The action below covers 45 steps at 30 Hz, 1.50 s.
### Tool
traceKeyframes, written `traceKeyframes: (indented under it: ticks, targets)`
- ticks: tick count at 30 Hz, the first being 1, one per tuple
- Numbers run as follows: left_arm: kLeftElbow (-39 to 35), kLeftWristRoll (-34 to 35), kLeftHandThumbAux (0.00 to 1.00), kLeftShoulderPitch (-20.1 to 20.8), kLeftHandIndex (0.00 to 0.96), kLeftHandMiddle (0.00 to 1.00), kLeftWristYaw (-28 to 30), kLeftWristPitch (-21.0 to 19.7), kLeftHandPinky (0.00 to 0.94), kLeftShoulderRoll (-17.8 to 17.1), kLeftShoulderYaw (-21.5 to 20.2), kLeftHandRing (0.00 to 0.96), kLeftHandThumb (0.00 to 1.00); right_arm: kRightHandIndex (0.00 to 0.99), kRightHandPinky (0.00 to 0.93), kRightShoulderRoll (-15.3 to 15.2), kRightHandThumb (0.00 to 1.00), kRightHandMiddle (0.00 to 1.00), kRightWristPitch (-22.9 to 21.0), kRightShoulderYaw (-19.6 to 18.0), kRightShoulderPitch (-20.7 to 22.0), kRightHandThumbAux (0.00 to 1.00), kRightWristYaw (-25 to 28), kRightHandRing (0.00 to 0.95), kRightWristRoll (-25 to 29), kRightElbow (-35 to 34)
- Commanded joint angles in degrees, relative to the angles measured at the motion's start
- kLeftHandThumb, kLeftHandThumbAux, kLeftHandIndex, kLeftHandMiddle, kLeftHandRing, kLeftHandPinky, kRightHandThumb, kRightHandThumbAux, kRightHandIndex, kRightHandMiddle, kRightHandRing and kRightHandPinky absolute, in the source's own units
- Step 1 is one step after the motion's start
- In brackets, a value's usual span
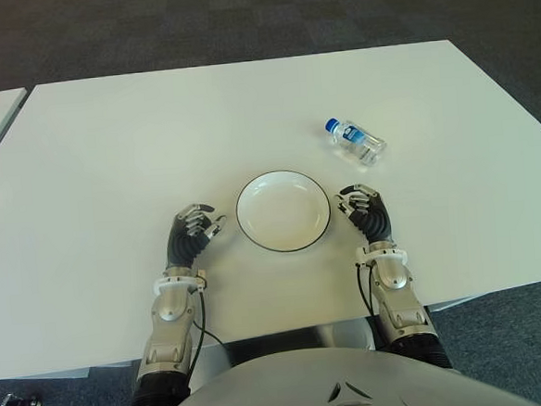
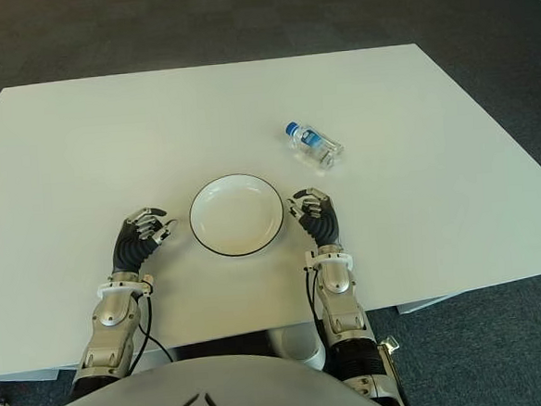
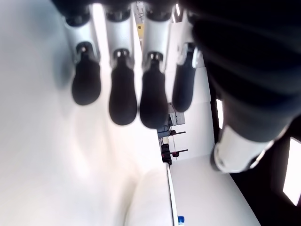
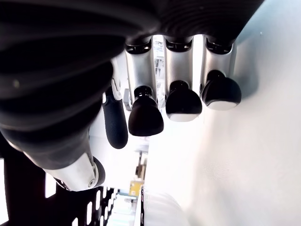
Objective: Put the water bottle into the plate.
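Your water bottle (image 1: 356,141) lies on its side on the white table (image 1: 109,149), beyond and to the right of the plate (image 1: 283,210), touching neither the plate nor a hand. Your right hand (image 1: 367,210) sits just right of the plate's rim, palm toward the plate, fingers (image 4: 146,115) loosely curled around nothing. Your left hand (image 1: 192,231) mirrors it just left of the plate, fingers (image 3: 123,101) relaxed and half bent, holding nothing.

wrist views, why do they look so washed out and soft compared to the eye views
Left wrist view: the table glares near white behind the dark fingers of the left robot hand. Right wrist view: bright table, fingertips soft. Eye views: even light, water bottle and plate crisp.
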State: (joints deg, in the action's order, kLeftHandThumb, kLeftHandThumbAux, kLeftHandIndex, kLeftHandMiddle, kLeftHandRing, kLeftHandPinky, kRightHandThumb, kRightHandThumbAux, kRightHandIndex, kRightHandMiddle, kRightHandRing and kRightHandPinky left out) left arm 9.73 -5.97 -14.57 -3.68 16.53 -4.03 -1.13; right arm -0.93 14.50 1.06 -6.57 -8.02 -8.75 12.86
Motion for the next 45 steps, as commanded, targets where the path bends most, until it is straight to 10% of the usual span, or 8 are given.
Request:
traceKeyframes:
  ticks: [1,16,34,43,45]
  targets:
    - [0.60,-0.85,0.716,-0.35,0.435,0.686,-0.32,-1.24,0.672,0.03,0.37,0.683,0.705,0.438,0.863,-0.07,0.704,0.852,0.23,-0.08,0.31,0.728,-0.30,0.861,-0.10,1.03]
    - [1.63,-0.03,0.716,0.45,0.435,0.698,0.22,-1.24,0.666,0.54,0.28,0.693,0.704,0.438,0.856,-2.01,0.704,0.846,0.71,-0.74,3.47,0.728,-0.62,0.857,-0.79,2.49]
    - [3.24,-0.54,0.718,1.48,0.435,0.689,-0.09,-0.30,0.669,-0.15,0.23,0.686,0.703,0.431,0.649,-9.41,0.698,0.716,3.90,-1.01,19.21,0.730,-8.38,0.708,-11.36,6.24]
    - [2.93,0.27,0.717,1.80,0.435,0.701,-0.14,-0.75,0.678,0.64,-0.02,0.697,0.704,0.403,0.377,-13.57,0.677,0.386,0.41,0.63,29.17,0.735,-9.20,0.391,-16.40,11.64]
    - [3.06,0.42,0.717,1.89,0.435,0.705,-0.08,-0.59,0.683,0.70,-0.04,0.701,0.704,0.258,0.302,-14.34,0.436,0.276,0.34,1.14,30.80,0.725,-9.48,0.292,-17.14,13.67]
